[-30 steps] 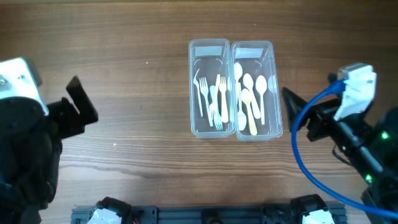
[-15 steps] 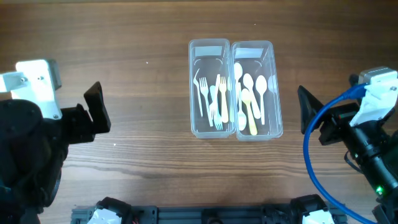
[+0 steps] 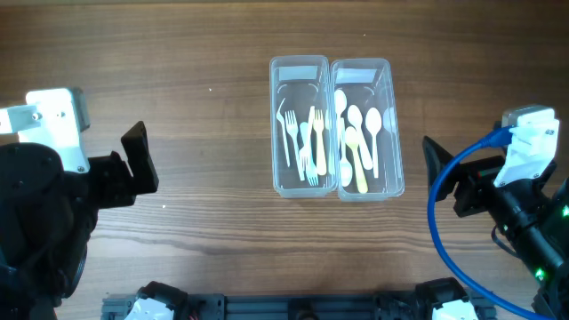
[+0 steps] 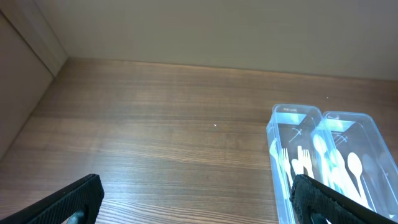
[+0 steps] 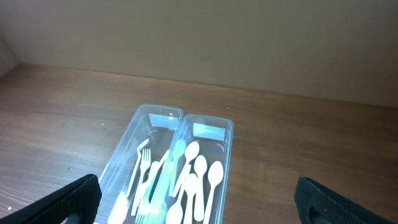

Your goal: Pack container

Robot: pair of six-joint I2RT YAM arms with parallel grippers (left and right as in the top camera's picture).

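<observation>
Two clear plastic containers stand side by side mid-table. The left container (image 3: 284,185) holds several white forks (image 3: 306,140). The right container (image 3: 395,124) holds several white and cream spoons (image 3: 358,138). Both show in the left wrist view (image 4: 277,134) and the right wrist view (image 5: 127,143). My left gripper (image 3: 140,163) is open and empty, well left of the containers. My right gripper (image 3: 438,173) is open and empty, just right of the spoon container.
The wooden table (image 3: 178,89) runs to a pale wall at the back (image 4: 217,25). A blue cable (image 3: 437,240) loops off the right arm. A dark rail lies along the table's front edge (image 3: 293,307).
The left arm moved right and then held still. The right arm drew back to the right, then shifted slightly left. The containers and cutlery have not moved.
</observation>
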